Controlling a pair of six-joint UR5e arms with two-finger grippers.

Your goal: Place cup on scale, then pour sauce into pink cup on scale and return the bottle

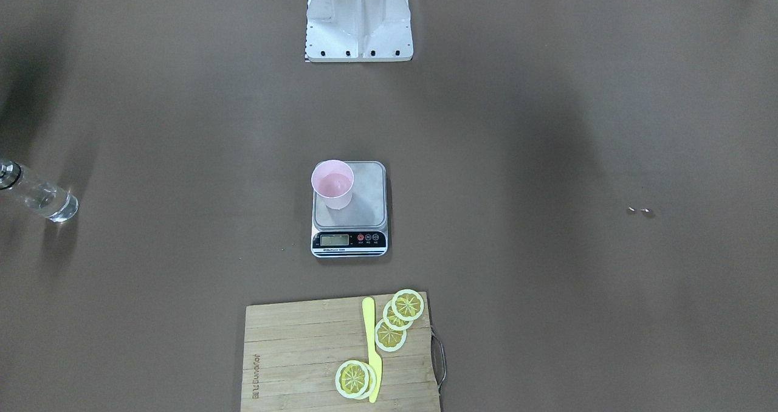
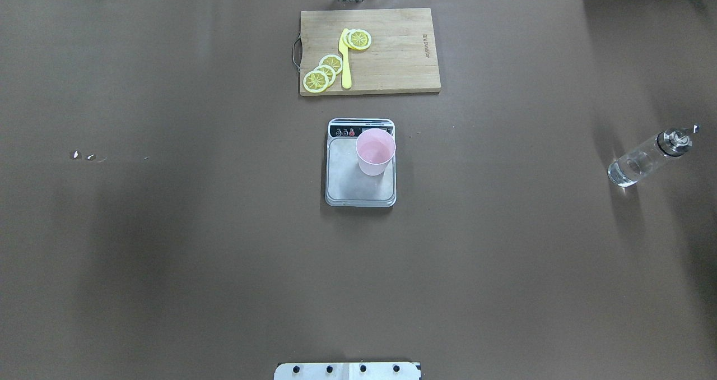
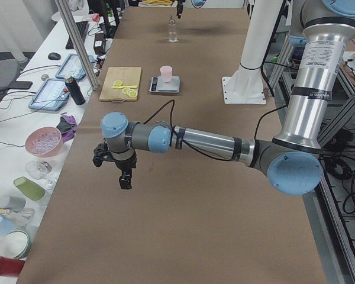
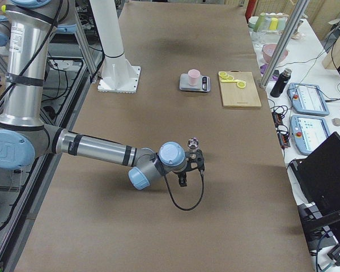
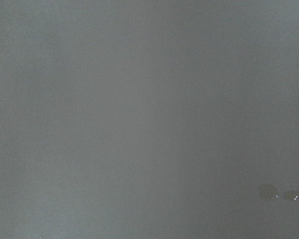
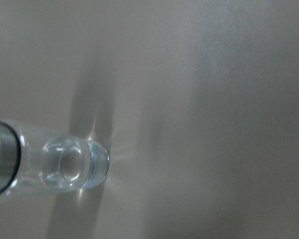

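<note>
You've got the cup [image 2: 375, 151] upright on the scale [image 2: 358, 192], at the display-end corner on the robot's right. The bottle [image 2: 650, 157] stands on the table [image 2: 168, 256], well off to the robot's right, with the right gripper [image 4: 190, 167] by its top. The left gripper [image 3: 123, 173] hangs over the table. Only the side views show the claws, so I can't tell whether either is apart or together.

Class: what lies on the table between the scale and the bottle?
Nothing; the overhead view shows only bare brown table between scale and bottle.
</note>
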